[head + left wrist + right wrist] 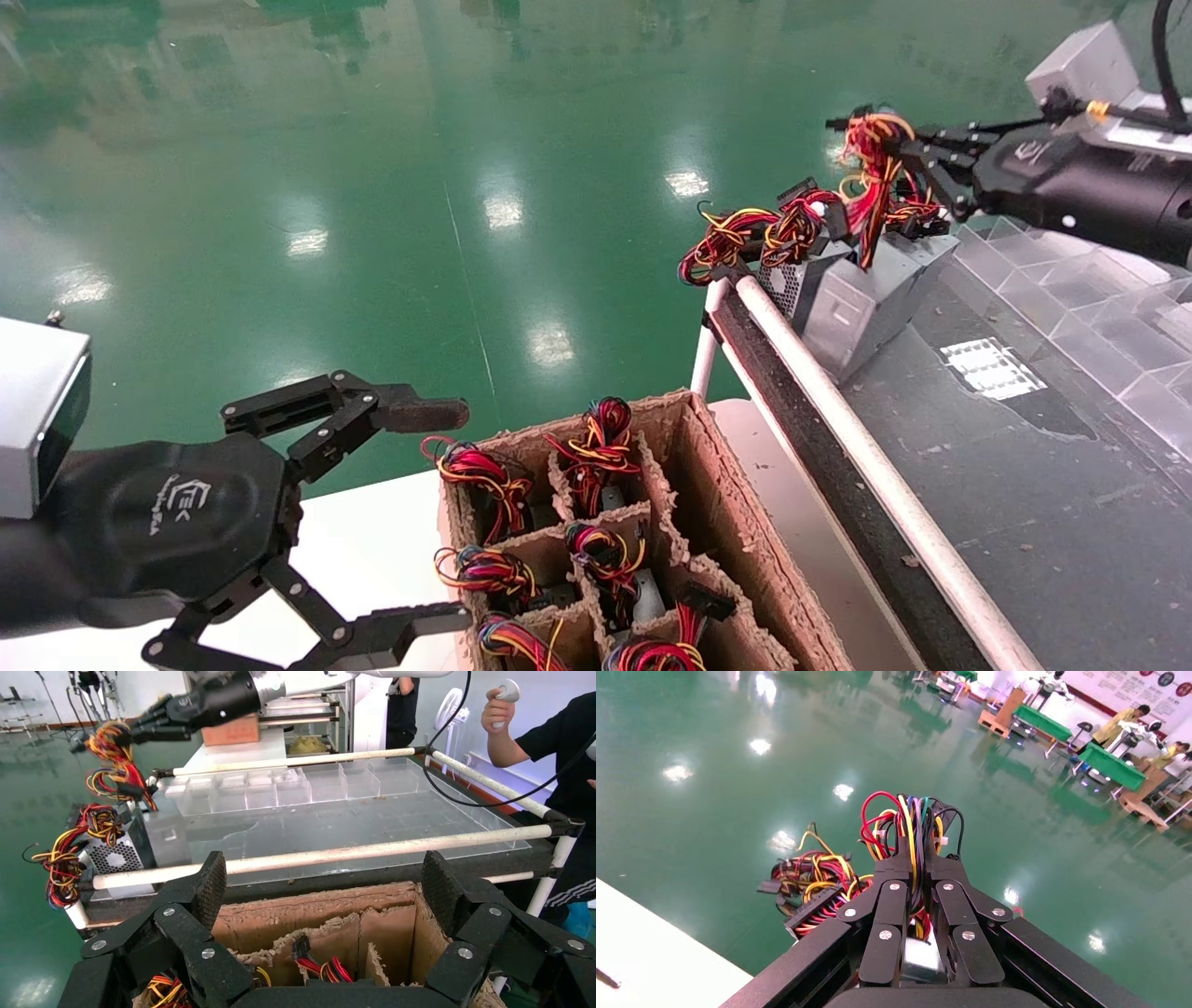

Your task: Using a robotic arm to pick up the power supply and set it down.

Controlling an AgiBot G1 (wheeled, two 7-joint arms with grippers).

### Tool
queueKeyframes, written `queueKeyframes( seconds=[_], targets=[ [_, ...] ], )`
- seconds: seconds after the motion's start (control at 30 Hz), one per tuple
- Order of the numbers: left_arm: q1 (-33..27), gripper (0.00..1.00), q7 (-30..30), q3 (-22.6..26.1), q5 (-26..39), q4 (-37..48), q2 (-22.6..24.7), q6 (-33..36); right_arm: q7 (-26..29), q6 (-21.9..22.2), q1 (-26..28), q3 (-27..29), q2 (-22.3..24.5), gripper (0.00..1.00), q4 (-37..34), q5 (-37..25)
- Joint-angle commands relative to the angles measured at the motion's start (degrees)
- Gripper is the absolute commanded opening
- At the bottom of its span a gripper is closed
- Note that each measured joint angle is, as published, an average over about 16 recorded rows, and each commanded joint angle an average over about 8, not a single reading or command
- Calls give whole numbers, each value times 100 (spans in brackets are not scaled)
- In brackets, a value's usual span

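The glossy green floor mirrors the ceiling lights like poured resin. The brown pulp-cardboard divider box looks rough and fibrous, with torn, fuzzy edges. The small grey metal power supply has a dull brushed sheen and a perforated grille on one face; its red, yellow and black wire bundle is smooth, shiny plastic insulation. The black right gripper, pinched on those wires, and the black left gripper have matt, faintly textured plastic fingers with bright metal rivets. The white tubular rail looks smooth and scuffed. The clear plastic compartment tray is glossy. The dark belt surface is matt and dusty.
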Motion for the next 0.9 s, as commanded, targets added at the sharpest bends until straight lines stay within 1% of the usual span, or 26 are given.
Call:
queueKeyframes(
  seconds=[0.03,0.07,0.1,0.33,0.37,0.63,0.9],
  targets=[
    [0,100,0,0,0,0,0,0,-8,4,40,6,-12,0,-11,8],
    [0,100,0,1,0,0,0,0,-14,16,39,3,-22,0,-25,4],
    [0,100,0,1,-1,0,0,0,-19,30,36,1,-32,4,-39,0],
    [-1,100,1,3,-2,0,-1,-1,-33,102,16,6,-48,92,-122,7],
    [-1,100,1,3,-2,0,-1,-1,-32,105,18,9,-45,100,-128,12],
    [-1,100,2,5,-3,0,-2,-2,-35,130,49,31,-23,100,-147,42],
    [-2,100,3,6,-4,0,-3,-3,-32,54,81,66,34,100,-147,92]
  ],
)
